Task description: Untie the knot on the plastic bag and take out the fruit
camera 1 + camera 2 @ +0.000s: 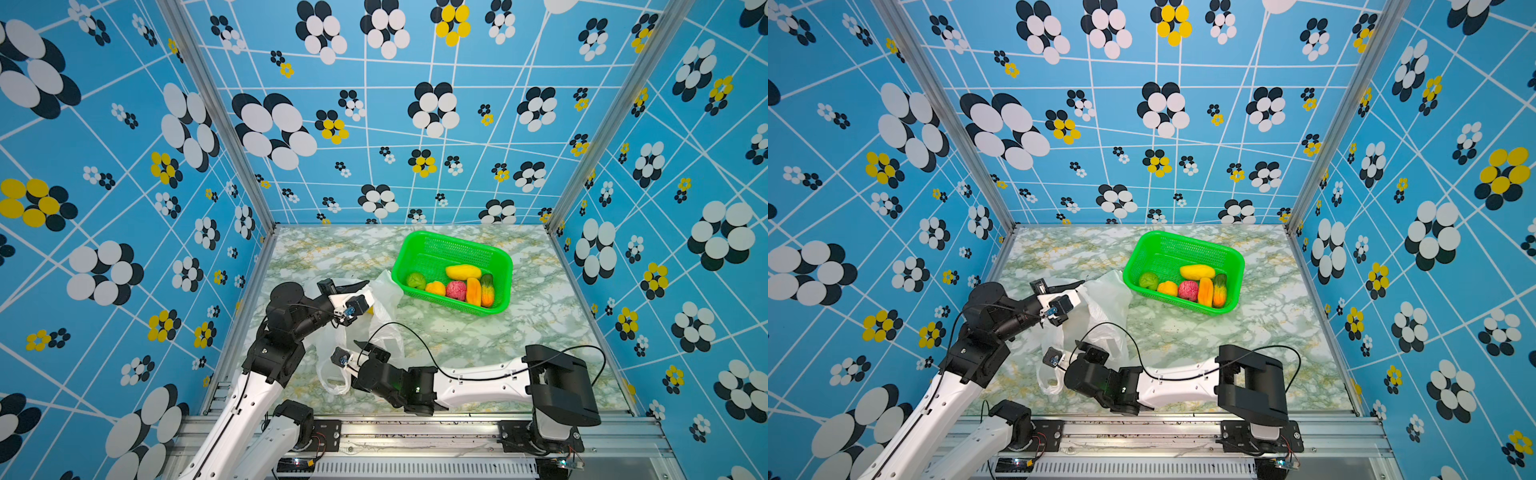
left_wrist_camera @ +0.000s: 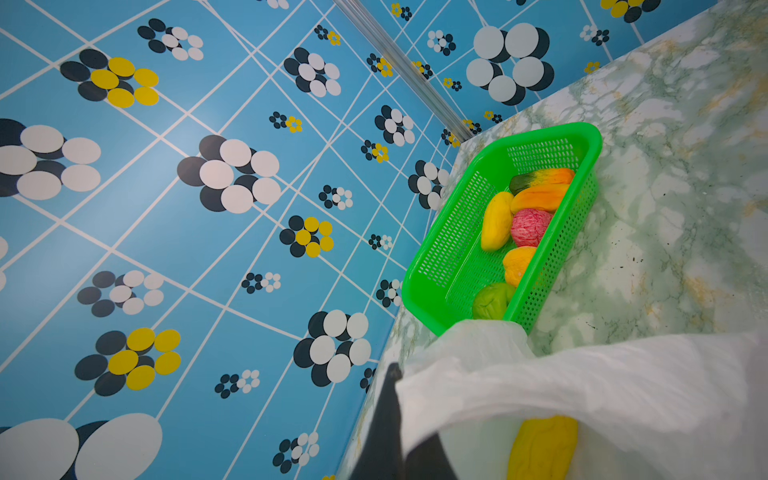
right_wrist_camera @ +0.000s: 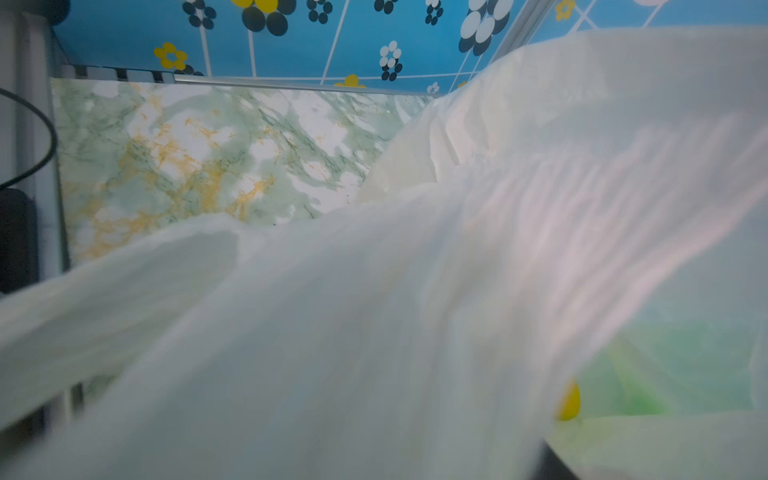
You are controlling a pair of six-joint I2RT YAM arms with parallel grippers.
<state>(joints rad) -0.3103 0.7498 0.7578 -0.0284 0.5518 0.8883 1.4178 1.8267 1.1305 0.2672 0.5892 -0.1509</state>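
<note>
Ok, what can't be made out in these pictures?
- Right gripper: open jaws show above the plastic bag in both top views, but blurred film fills the right wrist view.
- Fruit inside the bag: the left wrist view shows one yellow piece, cut off by the edge; any others are veiled.
- Knot: in no view.

A white bag (image 1: 1102, 297) lies left of centre between the left gripper (image 1: 1073, 286) at its far edge and the right gripper (image 1: 1088, 347) at its near edge, just beside a basket (image 1: 1187, 249) holding six fruit (image 1: 1187, 289).
</note>
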